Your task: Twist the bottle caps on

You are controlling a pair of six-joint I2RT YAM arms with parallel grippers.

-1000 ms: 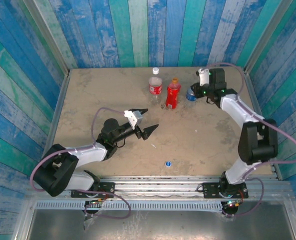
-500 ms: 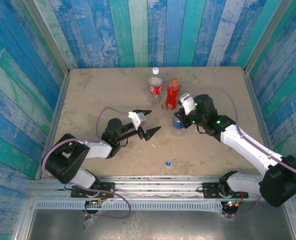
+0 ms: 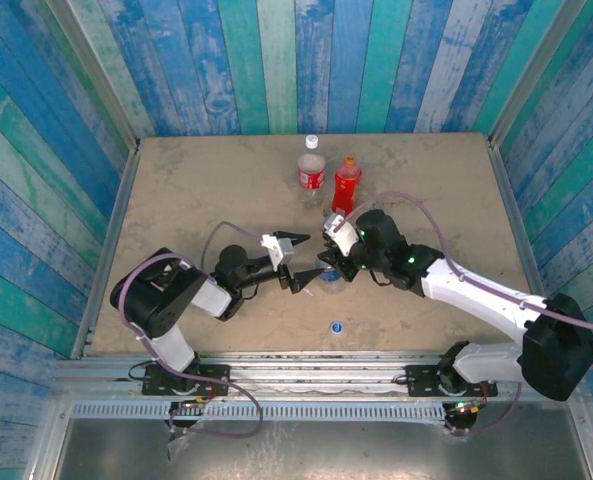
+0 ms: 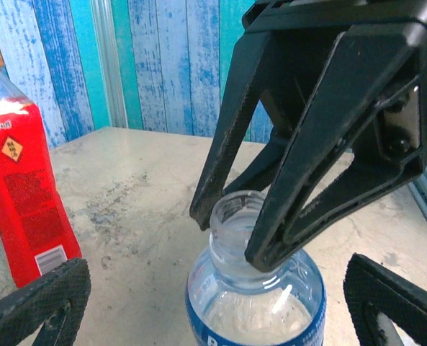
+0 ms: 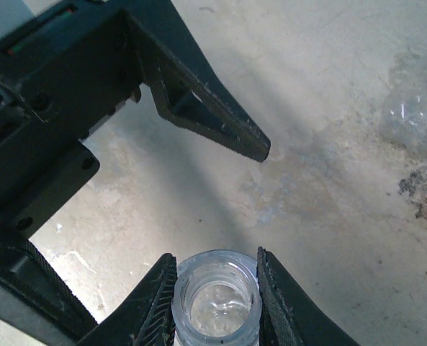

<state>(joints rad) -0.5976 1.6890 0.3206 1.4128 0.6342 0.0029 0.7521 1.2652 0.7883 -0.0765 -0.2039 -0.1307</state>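
— How are the arms posed, seen from above?

— Both meet at the middle of the frame. The left arm folds low from the lower left, its forearm pointing right. The left gripper (image 3: 302, 259) is spread wide and holds nothing. The right arm stretches from the lower right, its long white forearm slanting up and left.

— And the right gripper?

— The right gripper (image 5: 215, 292) is closed partway, its fingers (image 5: 154, 306) pinching the neck of the blue-labelled bottle (image 4: 250, 310) from both sides. That bottle stands upright on the table (image 3: 206, 190), its mouth uncapped, directly in front of the left gripper's spread tips.

— Where are the caps?

— The blue cap (image 3: 336, 326) lies alone at lower centre. At upper centre, the red-labelled clear bottle (image 3: 311, 172) wears a white cap (image 3: 312, 141). The red bottle (image 3: 346, 190) beside it wears an orange cap (image 3: 350, 159).
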